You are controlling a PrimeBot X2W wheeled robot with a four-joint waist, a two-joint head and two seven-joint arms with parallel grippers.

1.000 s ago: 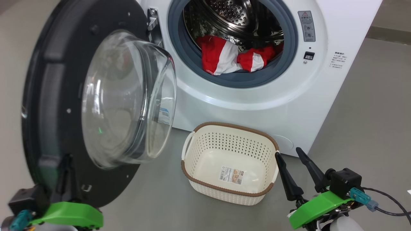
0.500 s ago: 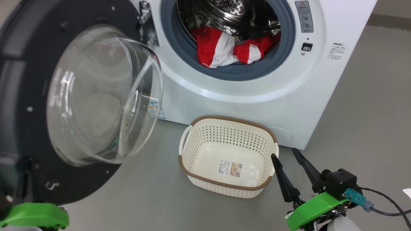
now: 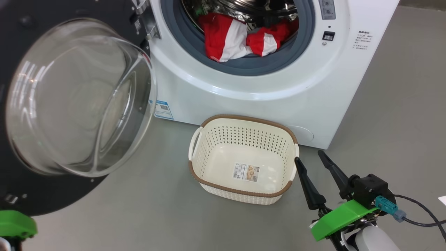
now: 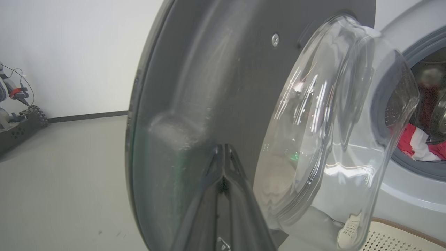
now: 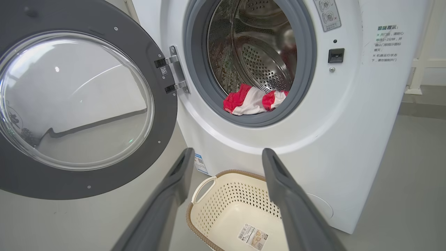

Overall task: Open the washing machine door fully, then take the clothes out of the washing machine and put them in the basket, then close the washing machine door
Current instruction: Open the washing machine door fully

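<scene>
Basket (image 3: 240,139) before washing machine (image 3: 244,101)

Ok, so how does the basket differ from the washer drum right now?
The basket is cream plastic with a brown rim, while the drum is shiny steel. The basket holds no clothes, just a sticker. The drum holds the red and white clothes. The basket opens upward on the floor, while the drum opens forward inside a grey seal. Both have perforated walls.

A grey floor (image 3: 400,104) meets a white wall (image 4: 69,52) along a dark skirting strip (image 4: 87,115), cabled gear (image 4: 21,120) nearby.
</scene>
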